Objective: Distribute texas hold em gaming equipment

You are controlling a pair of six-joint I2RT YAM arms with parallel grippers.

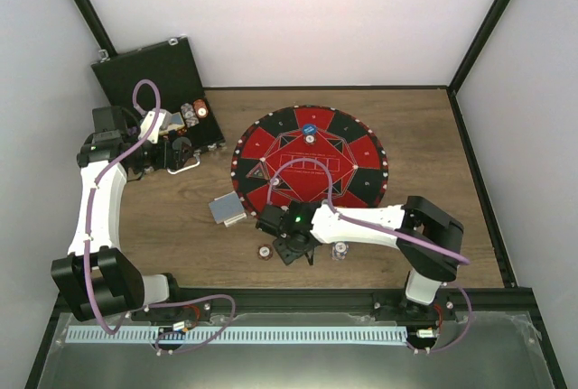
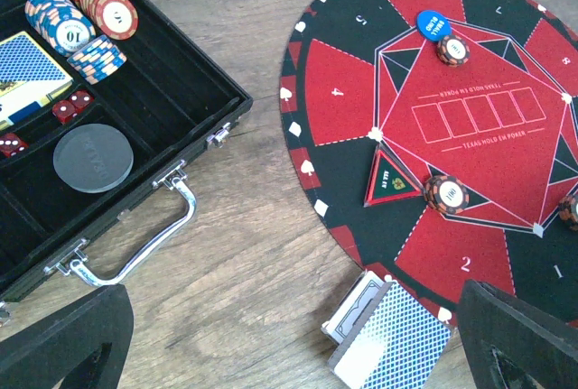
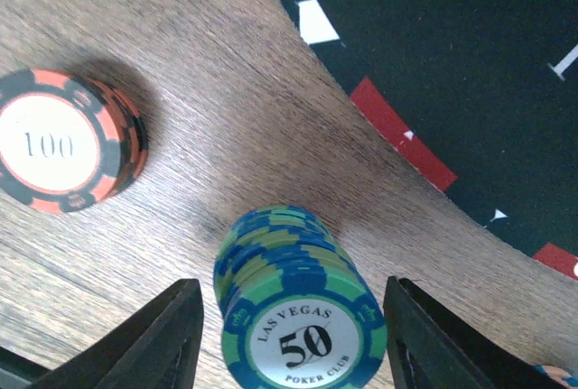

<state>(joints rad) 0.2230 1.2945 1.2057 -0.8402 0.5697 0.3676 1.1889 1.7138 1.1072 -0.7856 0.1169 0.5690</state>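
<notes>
We see a tabletop (image 3: 208, 82) of brown wood grain with a matt, faintly streaked finish. The round mat (image 2: 343, 100) looks matt and smooth; we cannot tell its material. The green-and-blue chip stack (image 3: 302, 317) and the orange-and-black chip stack (image 3: 63, 141) look like hard plastic, with smooth, slightly glossy centre labels. The black case (image 2: 181, 91) has a dull dark lining and a bright polished metal handle (image 2: 144, 243).

Bright even overhead light, soft shadows, pics sharp, slight blur on near pincer edges.
</notes>
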